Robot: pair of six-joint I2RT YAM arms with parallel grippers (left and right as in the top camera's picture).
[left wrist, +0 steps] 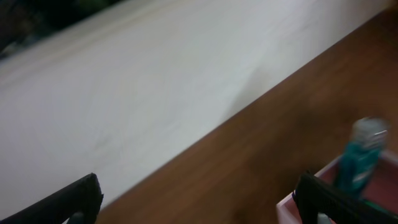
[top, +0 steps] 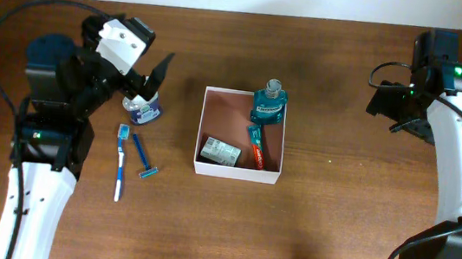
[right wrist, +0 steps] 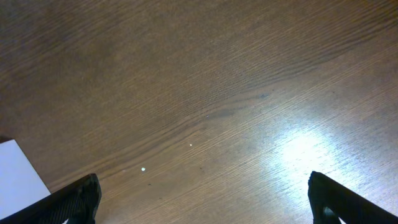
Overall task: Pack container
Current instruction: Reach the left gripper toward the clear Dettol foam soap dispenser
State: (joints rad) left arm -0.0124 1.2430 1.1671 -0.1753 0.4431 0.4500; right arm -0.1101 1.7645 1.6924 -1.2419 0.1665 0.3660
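Observation:
The container (top: pixel 205 127) is a square white box with a reddish-brown inside, at the table's middle. In it lie a teal bottle (top: pixel 269 104) leaning on the far right corner, a red and teal tube (top: pixel 255 146) and a small grey packet (top: pixel 220 152). My left gripper (top: pixel 147 81) hovers open left of the box, over a round blue and white tub (top: pixel 141 111). The left wrist view (left wrist: pixel 199 208) has nothing between the fingers, with the bottle (left wrist: pixel 364 155) and a box corner (left wrist: pixel 285 208) at the right. My right gripper (top: pixel 401 110) is open at the far right over bare wood (right wrist: pixel 208 205).
A blue and white toothbrush (top: pixel 121 162) and a blue razor (top: pixel 145 162) lie side by side on the wood left of the box. A white wall (left wrist: pixel 137 87) runs behind the table's far edge. A white corner (right wrist: pixel 18 177) shows at the right wrist view's left edge.

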